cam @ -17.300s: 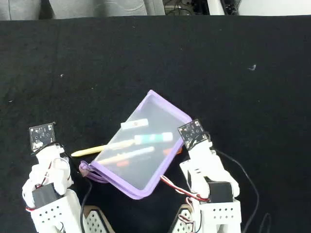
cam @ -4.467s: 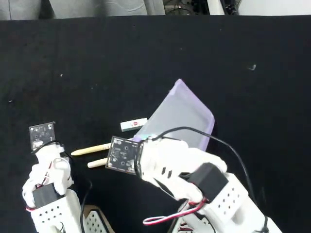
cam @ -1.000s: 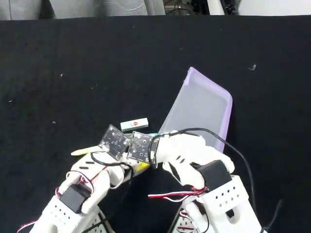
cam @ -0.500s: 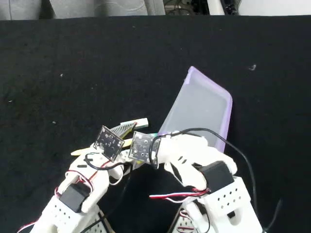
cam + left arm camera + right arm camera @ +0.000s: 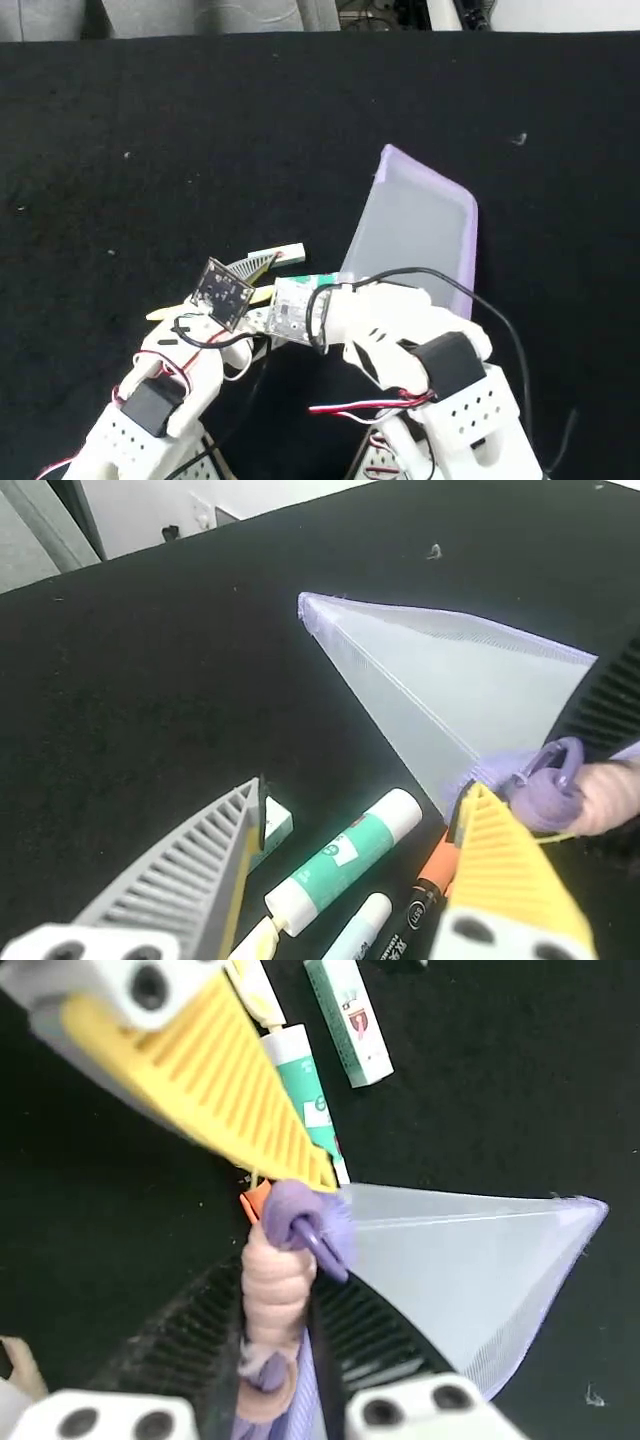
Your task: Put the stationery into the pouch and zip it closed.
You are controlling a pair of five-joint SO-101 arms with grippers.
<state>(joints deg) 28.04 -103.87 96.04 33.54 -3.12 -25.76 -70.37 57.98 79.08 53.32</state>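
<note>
Now that the pouch (image 5: 420,235) has been dragged off to the far right, the stationery lies uncovered on the table (image 5: 200,130).
The right gripper (image 5: 285,1275) is clamped on the purple pull (image 5: 300,1222) at the pouch's near-left corner. The left gripper (image 5: 365,798), swung in earlier, hangs wide open and empty over the glue stick (image 5: 345,855) and orange marker (image 5: 432,875), with the eraser (image 5: 277,257) just beyond. Nothing is packed yet. The pull crowds the left gripper's yellow finger, and I cannot tell whether the zip is open.

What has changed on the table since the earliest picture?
The right claw took the pouch by its corner and dragged it off the stationery, away and rightward. The left claw came forward, open, over the glue stick. The small box kept its place.
</note>
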